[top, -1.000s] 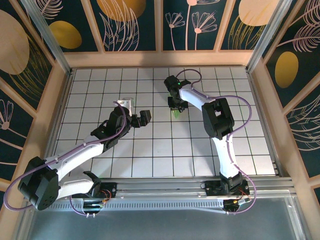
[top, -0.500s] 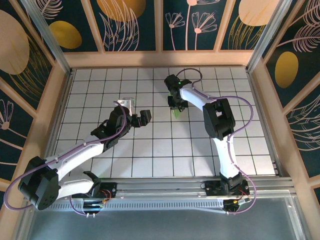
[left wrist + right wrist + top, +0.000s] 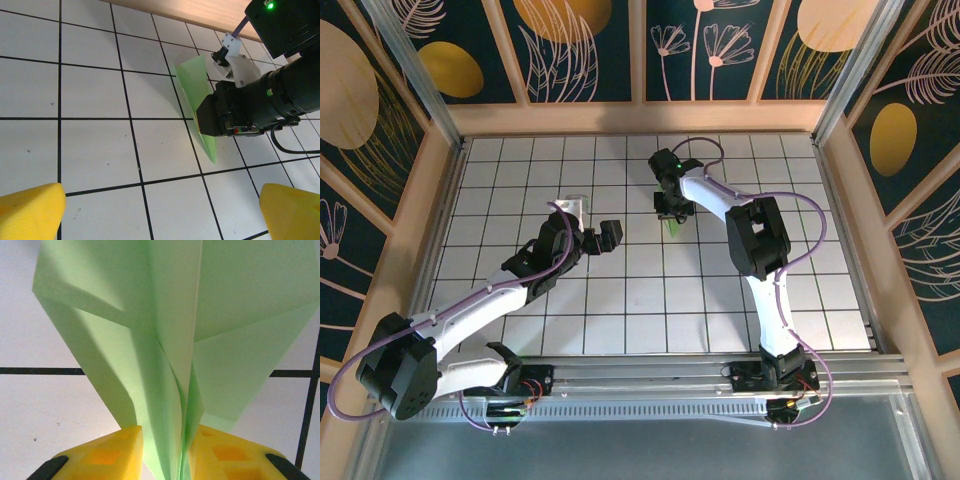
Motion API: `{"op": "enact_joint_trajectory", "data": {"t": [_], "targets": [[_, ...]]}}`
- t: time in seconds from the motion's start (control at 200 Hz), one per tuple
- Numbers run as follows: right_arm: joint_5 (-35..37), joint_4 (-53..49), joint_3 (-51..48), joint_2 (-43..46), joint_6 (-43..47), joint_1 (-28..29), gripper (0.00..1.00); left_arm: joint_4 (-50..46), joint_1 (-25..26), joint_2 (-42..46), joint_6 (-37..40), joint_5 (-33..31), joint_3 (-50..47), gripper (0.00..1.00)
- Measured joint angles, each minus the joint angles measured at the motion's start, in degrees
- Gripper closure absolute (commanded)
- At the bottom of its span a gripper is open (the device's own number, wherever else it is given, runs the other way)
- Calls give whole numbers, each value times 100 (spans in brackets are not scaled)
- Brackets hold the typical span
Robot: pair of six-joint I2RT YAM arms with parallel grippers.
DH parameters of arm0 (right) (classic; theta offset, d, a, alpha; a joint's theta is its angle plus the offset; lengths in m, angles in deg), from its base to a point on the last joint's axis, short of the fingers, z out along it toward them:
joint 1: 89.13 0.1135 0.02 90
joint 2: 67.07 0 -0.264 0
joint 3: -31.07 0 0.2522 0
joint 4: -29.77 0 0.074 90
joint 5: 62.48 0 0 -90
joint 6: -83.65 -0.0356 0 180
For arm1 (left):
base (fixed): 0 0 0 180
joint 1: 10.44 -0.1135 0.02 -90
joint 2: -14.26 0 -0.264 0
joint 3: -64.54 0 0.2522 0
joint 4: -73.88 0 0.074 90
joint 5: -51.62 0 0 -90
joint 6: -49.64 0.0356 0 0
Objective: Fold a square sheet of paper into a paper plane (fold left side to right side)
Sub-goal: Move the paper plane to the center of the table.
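Observation:
The paper plane (image 3: pixel 165 340) is pale green, folded into a narrow dart with layered creases. My right gripper (image 3: pixel 167 452) is part open at its narrow end, and its yellow fingers (image 3: pixel 112 452) are on either side of the folds. From above, the plane (image 3: pixel 673 229) lies as a small green sliver under the right gripper (image 3: pixel 670 214), on the far middle of the table. In the left wrist view the plane (image 3: pixel 196 85) slants down to a tip on the tiles, beside the right arm's black wrist (image 3: pixel 235 112). My left gripper (image 3: pixel 592 222) is wide open and holds nothing, about two tiles left of the plane.
The white grid-tiled table (image 3: pixel 650 300) is ringed by a wooden rim (image 3: pixel 640 118) and patterned walls. Purple cables loop off both arms. The left gripper's yellow fingertips (image 3: pixel 30 212) frame bare tiles in front of it.
The right wrist has edged slightly toward the far side with the plane still between its part-open fingers. The left arm has not moved.

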Motion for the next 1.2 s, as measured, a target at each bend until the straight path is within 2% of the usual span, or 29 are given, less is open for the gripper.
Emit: {"op": "enact_joint_trajectory", "data": {"t": [0.305,0.631,0.921,1.201], "targets": [[-59,0,0,0,0,0,72,-39,0,-59,2,0,76,1],[-31,-9,-15,234,7,0,61,-79,0,-61,2,-94,140,1],[201,96,-472,1663,94,142,47,-162,0,111,-7,-765,225,1],[422,933,-1947,3486,260,48,26,-269,0,595,-129,-1611,249,1]]}}
